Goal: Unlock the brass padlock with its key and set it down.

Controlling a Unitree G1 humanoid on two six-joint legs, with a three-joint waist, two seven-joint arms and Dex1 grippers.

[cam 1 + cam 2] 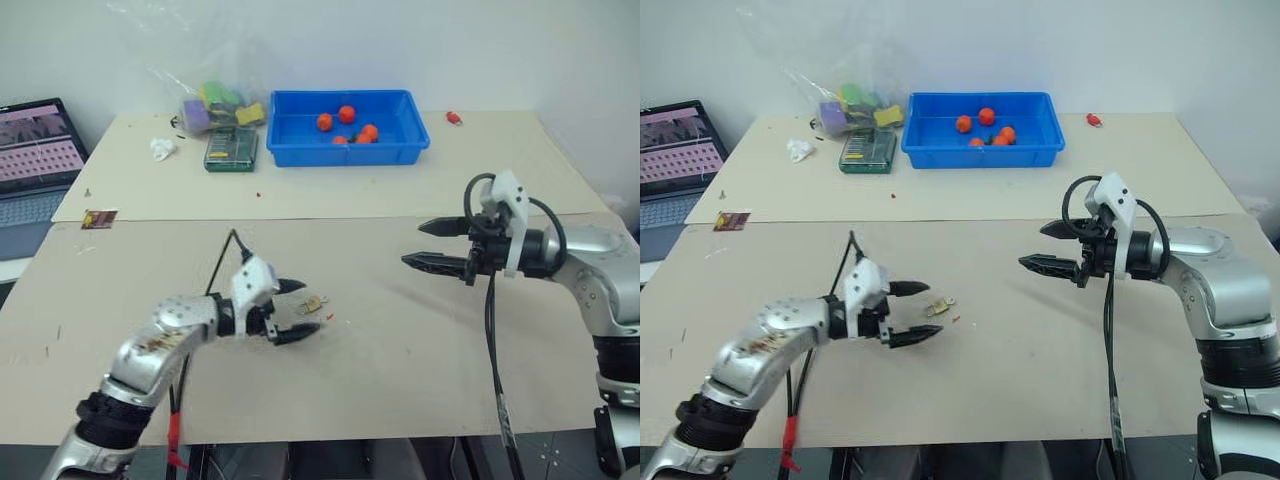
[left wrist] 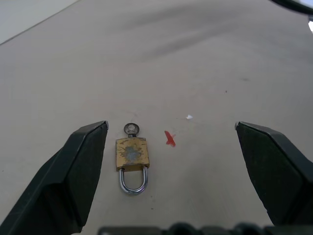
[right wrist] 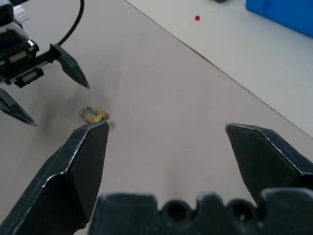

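Right now the brass padlock lies flat on the desk, unheld, just ahead of the left pincer and between its wide-open fingers, closer to one finger. Long axis runs roughly along the pincer's reach: shackle toward the wrist, body away. The key shows as a small silvery ring head at the body's far end, apparently already in the keyhole.

Left arm is clearly nearer. Right pincer hangs above the desk at centre right of the head view, fingers spread wide and empty, well apart from the lock.

Surface is plain beige board; a red speck sits just beside the lock. Blue bin with orange balls at top centre, laptop at far left.
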